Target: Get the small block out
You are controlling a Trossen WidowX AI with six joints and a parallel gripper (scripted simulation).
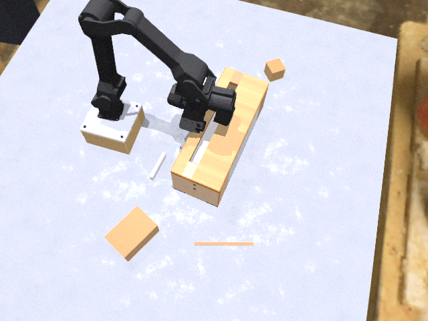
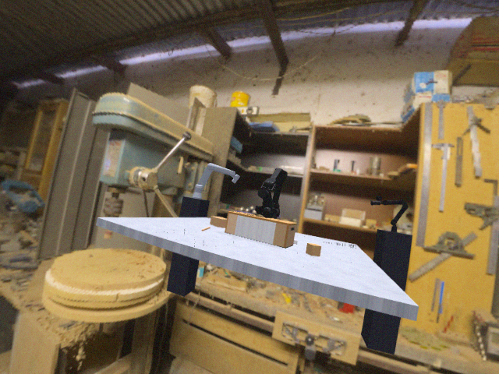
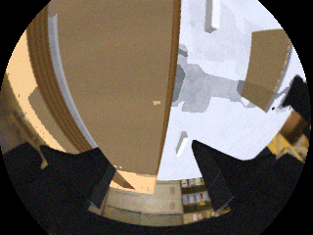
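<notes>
Table (image 1: 311, 172): box (image 1: 221, 145) w/ arm over it, jaws open.

A workshop: drill press (image 2: 132, 153), wall-hung tools (image 2: 459, 160), shelves (image 2: 354, 177).

light: bright, even | shadows: soft, beside arm | background: blurred | wrist: fisheye, edges perhaps warped

I count one box (image 1: 221, 145) on my table (image 1: 311, 207); one small cube (image 1: 274, 69); one larger flat block (image 1: 131, 232); one thin tan strip (image 1: 223, 243); two white sticks (image 1: 157, 165); one arm (image 1: 162, 48).
</notes>
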